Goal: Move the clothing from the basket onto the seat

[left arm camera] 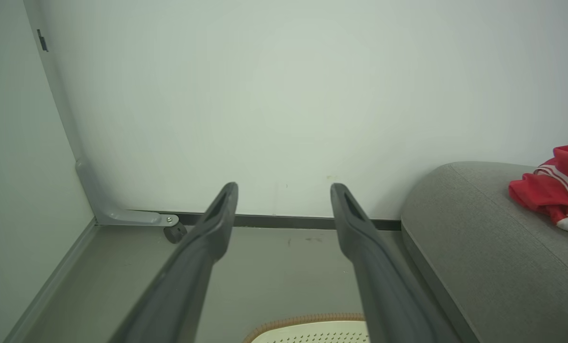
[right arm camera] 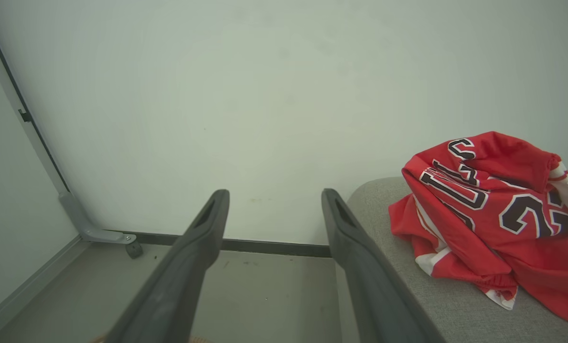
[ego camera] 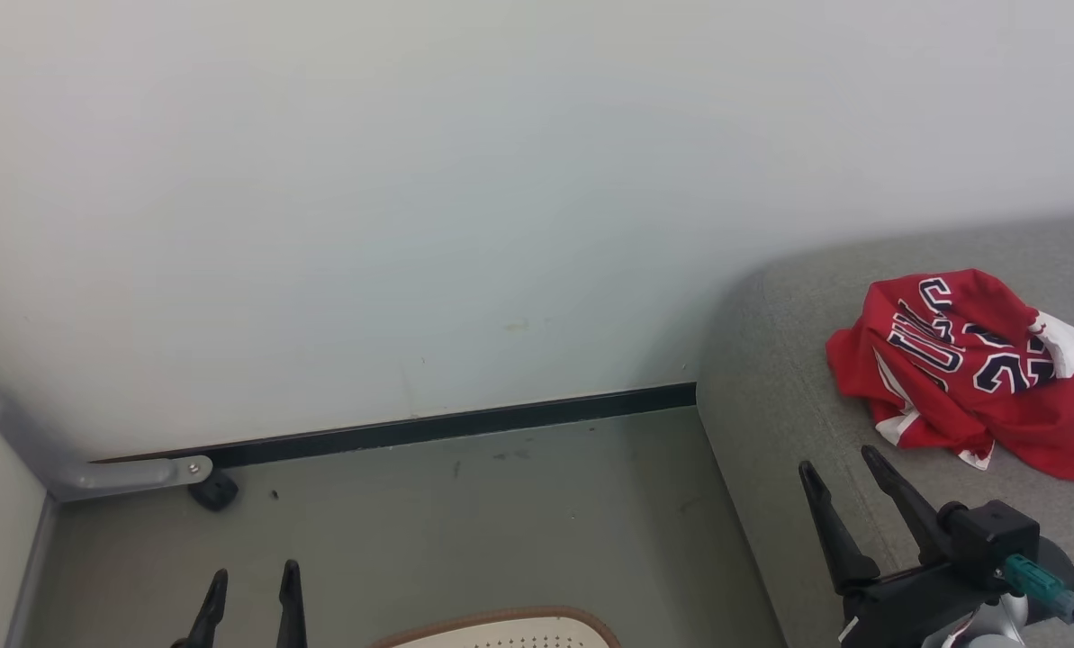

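Note:
The red clothing [ego camera: 969,369] with navy, white-outlined lettering lies crumpled on the grey seat [ego camera: 780,396] at the right; it also shows in the right wrist view as the clothing [right arm camera: 493,214] on the seat [right arm camera: 436,295], and in the left wrist view as the clothing [left arm camera: 557,190] on the seat [left arm camera: 479,247]. Only the brown far rim of the cream basket [ego camera: 509,621] peeks in at the bottom edge, its inside hidden; the basket [left arm camera: 307,328] sits below my left fingers. My left gripper [ego camera: 253,585] is open above the floor. My right gripper [ego camera: 843,472] is open over the seat's near edge, empty.
A pale wall with a dark baseboard [ego camera: 464,427] closes the far side. A grey bracket with a small black caster [ego camera: 214,490] sits in the left corner. Grey floor [ego camera: 500,522] lies between basket, wall and seat.

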### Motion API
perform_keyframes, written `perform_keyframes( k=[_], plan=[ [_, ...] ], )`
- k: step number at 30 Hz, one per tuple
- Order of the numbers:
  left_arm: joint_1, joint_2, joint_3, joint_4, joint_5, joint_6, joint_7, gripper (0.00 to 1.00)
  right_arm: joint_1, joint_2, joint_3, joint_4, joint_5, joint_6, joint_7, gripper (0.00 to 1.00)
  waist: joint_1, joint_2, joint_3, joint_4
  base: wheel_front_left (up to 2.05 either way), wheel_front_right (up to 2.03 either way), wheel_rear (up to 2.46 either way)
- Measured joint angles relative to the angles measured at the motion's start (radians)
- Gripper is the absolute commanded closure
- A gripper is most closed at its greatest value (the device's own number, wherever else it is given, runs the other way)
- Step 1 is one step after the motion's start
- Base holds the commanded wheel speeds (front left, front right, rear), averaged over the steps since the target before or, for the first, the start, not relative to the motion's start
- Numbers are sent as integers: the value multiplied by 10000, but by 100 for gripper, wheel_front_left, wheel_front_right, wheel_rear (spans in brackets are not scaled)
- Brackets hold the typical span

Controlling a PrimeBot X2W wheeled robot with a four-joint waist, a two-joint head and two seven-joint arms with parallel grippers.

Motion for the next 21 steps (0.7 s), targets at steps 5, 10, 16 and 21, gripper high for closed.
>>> perform_keyframes(
  k=[5, 10, 16, 21],
  plan=[
    [103, -201, 418, -67, 232, 0, -27, 0, 399, 65, -387, -280, -111, -75, 0, 0, 0, 1, 13, -43, 0, 0, 0],
    [227, -355, 752, -224, 702, 0, -50, 0, 783, 213, -794, -395, -318, -86, 0, 0, 0, 2, 54, -90, 0, 0, 0],
    [261, -558, 838, -474, 1116, 0, -52, 0, 978, 435, -1360, -430, -780, -86, 0, 0, 0, 1, 119, -149, 0, 0, 0],
    [261, -602, 961, -614, 1323, 0, -52, 0, 1210, 594, -1776, -385, -1127, -86, 0, 0, 0, 2, 168, -189, 0, 0, 0]
  ],
)
